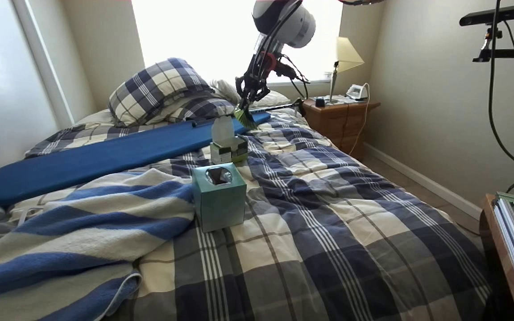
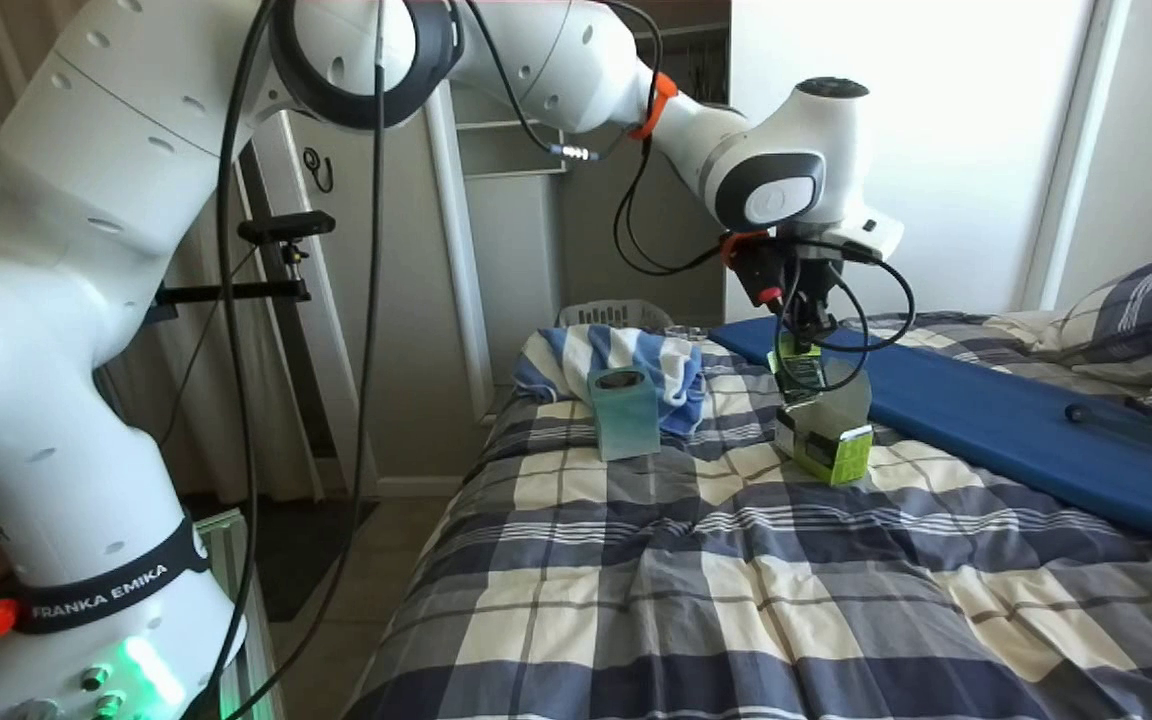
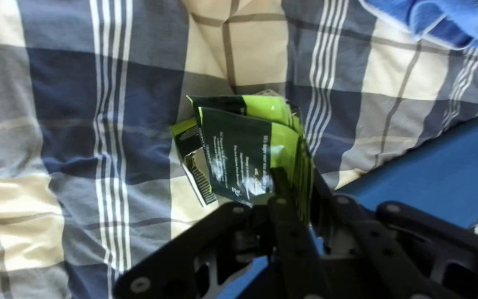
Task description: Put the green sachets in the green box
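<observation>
Okay, in an exterior view: plaid duvet (image 1: 315,227), pillows (image 1: 161,91) and bright window (image 1: 212,35) far, blue ironing board (image 1: 114,156) left, moving room on the right, out to the bed edge (image 1: 400,196). My gripper (image 3: 301,187) is pinching the green sachets (image 3: 239,153) above and near the open green carton (image 1: 230,151); teal tissue box (image 1: 221,200) nearer, beside the striped towel (image 1: 118,227).
</observation>
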`<state>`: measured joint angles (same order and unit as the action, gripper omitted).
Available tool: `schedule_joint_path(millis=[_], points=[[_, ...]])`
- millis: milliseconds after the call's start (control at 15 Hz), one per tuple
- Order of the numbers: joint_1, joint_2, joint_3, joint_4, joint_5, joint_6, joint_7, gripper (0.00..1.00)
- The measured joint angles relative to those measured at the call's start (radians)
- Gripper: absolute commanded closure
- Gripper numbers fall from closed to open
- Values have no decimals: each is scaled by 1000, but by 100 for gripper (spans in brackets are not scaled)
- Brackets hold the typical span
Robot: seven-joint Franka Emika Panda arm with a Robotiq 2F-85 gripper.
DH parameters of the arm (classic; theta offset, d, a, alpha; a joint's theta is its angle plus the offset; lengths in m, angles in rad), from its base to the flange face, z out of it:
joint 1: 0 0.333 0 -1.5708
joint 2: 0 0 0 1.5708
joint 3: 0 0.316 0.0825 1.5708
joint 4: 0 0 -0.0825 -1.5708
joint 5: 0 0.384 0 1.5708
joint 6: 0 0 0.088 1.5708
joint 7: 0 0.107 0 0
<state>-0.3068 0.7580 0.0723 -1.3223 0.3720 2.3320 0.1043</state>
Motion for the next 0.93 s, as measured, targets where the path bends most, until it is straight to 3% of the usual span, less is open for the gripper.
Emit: schedule_joint_path(millis=[267, 467, 533, 933], points=[[-67, 42, 53, -2, 144, -32, -114, 96], [-82, 95, 55, 16, 161, -30, -171, 96], [-84, 112, 55, 28, 162, -30, -186, 85], [-86, 151, 62, 76, 170, -30, -211, 85]])
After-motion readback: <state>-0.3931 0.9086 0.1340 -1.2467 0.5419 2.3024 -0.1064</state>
